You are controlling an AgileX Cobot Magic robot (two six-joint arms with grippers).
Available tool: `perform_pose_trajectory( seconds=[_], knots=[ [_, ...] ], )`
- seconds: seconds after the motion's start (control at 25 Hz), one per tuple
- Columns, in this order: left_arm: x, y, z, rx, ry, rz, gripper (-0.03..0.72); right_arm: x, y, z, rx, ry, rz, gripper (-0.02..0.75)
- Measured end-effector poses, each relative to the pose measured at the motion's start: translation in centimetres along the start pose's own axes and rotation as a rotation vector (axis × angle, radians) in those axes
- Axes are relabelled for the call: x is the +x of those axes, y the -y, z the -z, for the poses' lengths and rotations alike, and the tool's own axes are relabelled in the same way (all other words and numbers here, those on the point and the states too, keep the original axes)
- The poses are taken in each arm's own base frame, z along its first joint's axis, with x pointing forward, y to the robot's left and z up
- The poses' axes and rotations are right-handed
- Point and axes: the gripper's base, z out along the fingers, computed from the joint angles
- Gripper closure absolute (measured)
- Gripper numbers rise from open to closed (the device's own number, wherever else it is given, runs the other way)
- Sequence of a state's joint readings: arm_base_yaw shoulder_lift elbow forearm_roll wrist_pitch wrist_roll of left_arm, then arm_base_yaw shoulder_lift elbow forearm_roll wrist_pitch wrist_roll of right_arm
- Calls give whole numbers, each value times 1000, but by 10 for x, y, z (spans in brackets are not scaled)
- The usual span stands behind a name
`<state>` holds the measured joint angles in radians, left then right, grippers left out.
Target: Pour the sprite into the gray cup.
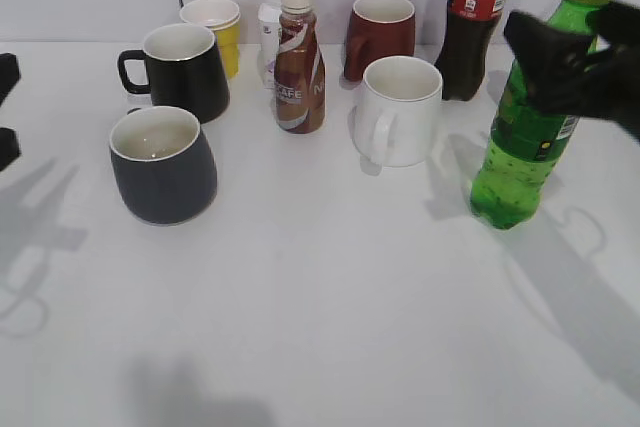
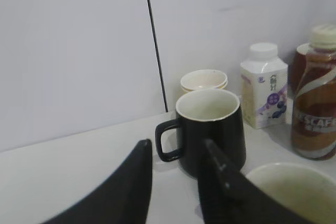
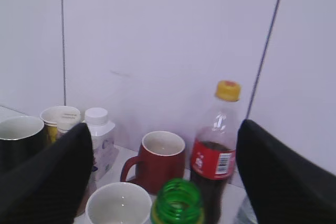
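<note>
The sprite (image 1: 520,147), a tall green bottle with no cap, stands upright at the right of the table. Its open neck shows at the bottom of the right wrist view (image 3: 177,203). My right gripper (image 1: 575,32) reaches in from the right and is open around the bottle's upper body, one finger on each side (image 3: 163,145). The gray cup (image 1: 165,172) sits at the front left, upright with a white inside. Its rim shows in the left wrist view (image 2: 289,187). My left gripper (image 1: 6,112) is at the far left edge, open and empty (image 2: 176,148), pointing at the black mug.
A glossy black mug (image 1: 185,72) stands behind the gray cup. A brown coffee bottle (image 1: 298,62), a white mug (image 1: 400,112), a red mug (image 1: 380,37), a cola bottle (image 1: 472,32), a yellow cup (image 1: 215,27) and a white milk bottle (image 1: 270,32) stand between and behind.
</note>
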<state>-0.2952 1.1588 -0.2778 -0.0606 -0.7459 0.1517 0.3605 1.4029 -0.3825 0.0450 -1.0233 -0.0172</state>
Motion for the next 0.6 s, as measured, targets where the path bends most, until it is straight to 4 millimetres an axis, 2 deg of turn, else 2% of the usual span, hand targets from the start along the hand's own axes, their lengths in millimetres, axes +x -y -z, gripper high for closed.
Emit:
perform_pose_trajectory(
  seconds=[0.2, 0.32, 0.4, 0.48, 0.6],
  knots=[
    [-32, -3, 30, 28, -88, 19, 449, -58, -7, 13, -82, 32, 92, 96],
    [-70, -6, 62, 54, -109, 8, 449, -96, -6, 31, -75, -6, 121, 96],
    [-88, -8, 82, 65, -131, 3, 449, -120, -4, 50, -61, -47, 132, 98],
    [-97, -10, 105, 72, -167, -18, 449, -138, -2, 75, -46, -101, 137, 101],
    [-95, -12, 133, 73, -248, -43, 449, -138, 2, 113, -30, -271, 114, 112]
  ],
)
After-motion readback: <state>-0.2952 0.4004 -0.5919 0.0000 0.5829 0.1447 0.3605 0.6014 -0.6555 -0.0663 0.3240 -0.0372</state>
